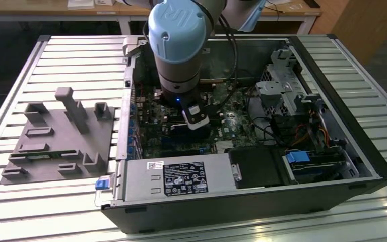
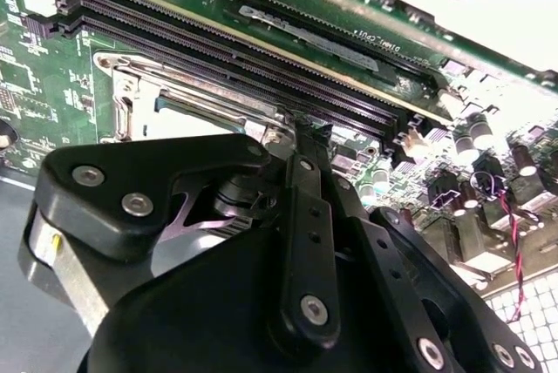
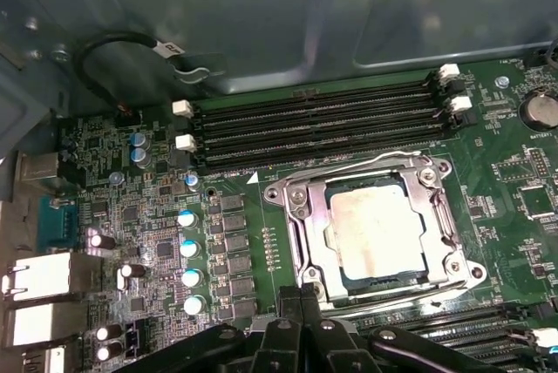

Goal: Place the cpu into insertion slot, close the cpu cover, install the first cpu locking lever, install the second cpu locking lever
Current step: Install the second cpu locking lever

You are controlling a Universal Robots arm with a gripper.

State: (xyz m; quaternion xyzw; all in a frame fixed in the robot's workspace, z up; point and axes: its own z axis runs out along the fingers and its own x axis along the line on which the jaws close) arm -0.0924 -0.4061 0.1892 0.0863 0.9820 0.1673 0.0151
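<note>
Already the cpu (image 3: 377, 232) lies flat in the insertion slot (image 3: 324, 261), its pale metal top showing through the window of the cpu cover (image 3: 440, 220), which appears folded down flat over it in the first wrist view. The gripper (image 3: 301, 299) hangs just beside the socket's edge on the side facing one bank of memory slots (image 3: 323, 125), its black fingertips (image 3: 289, 301) pressed together with no gap and nothing visible between them, so the jaws look clenched on nothing. Whether they touch a locking lever I cannot tell. In the exterior view the arm (image 1: 179, 45) reaches straight down into the open computer case (image 1: 328, 166), which lies on a slatted worktop (image 1: 79, 60). Room is tight: capacitors (image 3: 187, 247) and memory slots crowd the socket.
</note>
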